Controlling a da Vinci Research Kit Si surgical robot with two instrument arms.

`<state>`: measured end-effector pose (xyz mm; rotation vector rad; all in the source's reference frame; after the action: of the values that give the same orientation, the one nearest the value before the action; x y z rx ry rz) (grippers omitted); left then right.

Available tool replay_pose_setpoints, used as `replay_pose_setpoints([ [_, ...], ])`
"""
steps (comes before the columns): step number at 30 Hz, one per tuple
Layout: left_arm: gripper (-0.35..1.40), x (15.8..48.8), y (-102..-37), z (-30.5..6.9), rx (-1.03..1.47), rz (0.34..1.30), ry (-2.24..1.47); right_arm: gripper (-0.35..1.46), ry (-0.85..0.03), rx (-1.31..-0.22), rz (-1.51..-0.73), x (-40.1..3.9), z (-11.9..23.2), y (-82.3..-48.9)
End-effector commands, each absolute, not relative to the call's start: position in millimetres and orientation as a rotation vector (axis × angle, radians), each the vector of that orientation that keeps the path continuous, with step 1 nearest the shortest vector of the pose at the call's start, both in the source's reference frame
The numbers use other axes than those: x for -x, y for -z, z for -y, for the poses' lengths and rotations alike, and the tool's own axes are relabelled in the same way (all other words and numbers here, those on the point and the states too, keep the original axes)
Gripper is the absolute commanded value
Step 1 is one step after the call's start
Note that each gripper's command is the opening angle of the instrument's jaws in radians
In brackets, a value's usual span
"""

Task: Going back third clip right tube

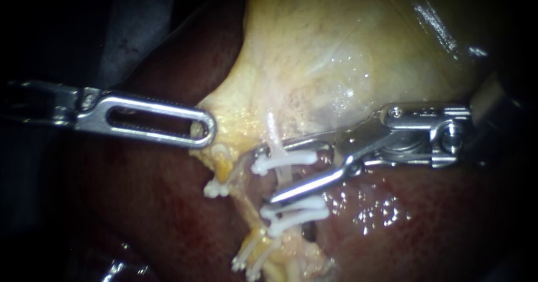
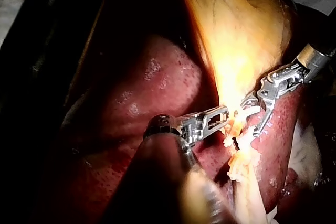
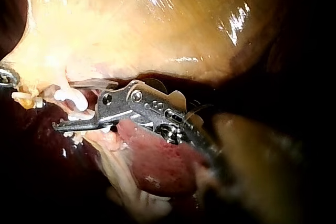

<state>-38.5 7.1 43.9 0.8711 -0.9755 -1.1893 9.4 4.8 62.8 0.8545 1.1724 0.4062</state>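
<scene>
Straddling right tube: right instrument claw gaping, empty, clip between | left instrument claw clamps gallbladder, tensioning tube

Shiny bare metal on left instrument and right instrument; matt white plastic clips; wet, glossy gallbladder.

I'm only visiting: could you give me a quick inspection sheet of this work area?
Surface: dark red liver beneath the pale yellow gallbladder.
Job's things: right tube carrying white clips, one above and more below.
Clutter: nothing seen.
Instruments: right instrument, jaws open either side of the tube, upper clip between them; left instrument, tip at the gallbladder's lower edge.
Cables: nothing seen.
Surroundings: dark, no detail visible.
</scene>
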Motion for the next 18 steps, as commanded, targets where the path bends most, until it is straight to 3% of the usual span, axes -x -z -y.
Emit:
replay_pose_setpoints([
  [1,-0.35,38.5,-43.9,-7.1,-0.871,0.975,1.189,0.53,-0.401,-0.846,-1.176,-9.2,-4.9,-62.6],
  [18,-0.35,38.5,-44.0,-7.2,-0.872,0.975,1.189,0.53,-0.378,-0.797,-1.197,-6.9,-6.0,-62.0],
])
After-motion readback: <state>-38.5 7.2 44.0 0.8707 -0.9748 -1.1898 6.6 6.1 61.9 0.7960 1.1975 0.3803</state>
